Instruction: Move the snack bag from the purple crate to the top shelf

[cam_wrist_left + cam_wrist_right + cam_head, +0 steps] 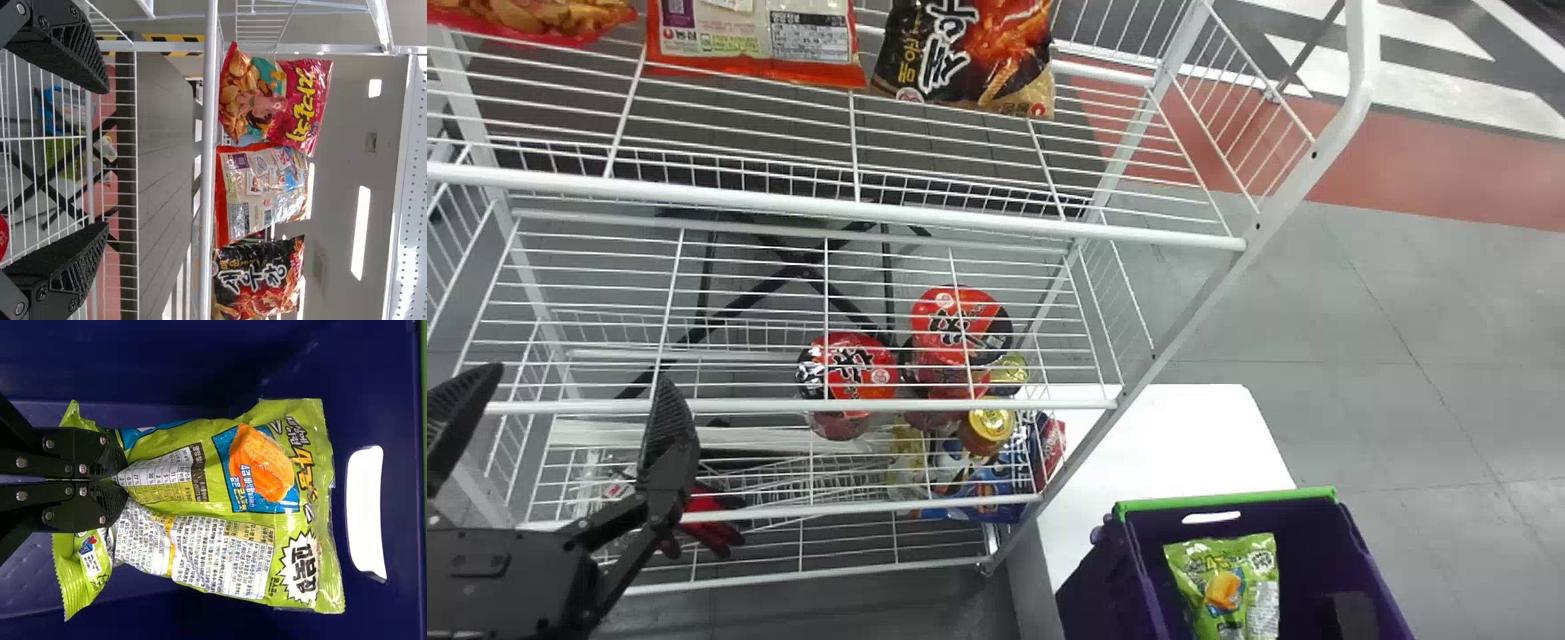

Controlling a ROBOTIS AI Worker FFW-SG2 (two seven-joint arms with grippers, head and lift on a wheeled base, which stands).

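Observation:
The green snack bag (1223,582) lies inside the purple crate (1085,587) at the lower right of the head view. In the right wrist view my right gripper (121,480) is shut on the snack bag (200,500), its fingers pinching folds near one end; the printed face is toward the camera. My left gripper (574,382) is parked at the left before the rack, open and holding nothing; its own wrist view shows the left gripper (103,157) with wide-apart fingers. The top shelf (827,200) carries several snack bags (969,53), standing side by side in the left wrist view.
White wire rack posts and rails (1209,302) stand between the left arm and the crate. Lower shelves hold red cups (849,364) and other packs. A white table (1183,436) adjoins the crate. A dark shape (1352,613) beside the green bag is unclear.

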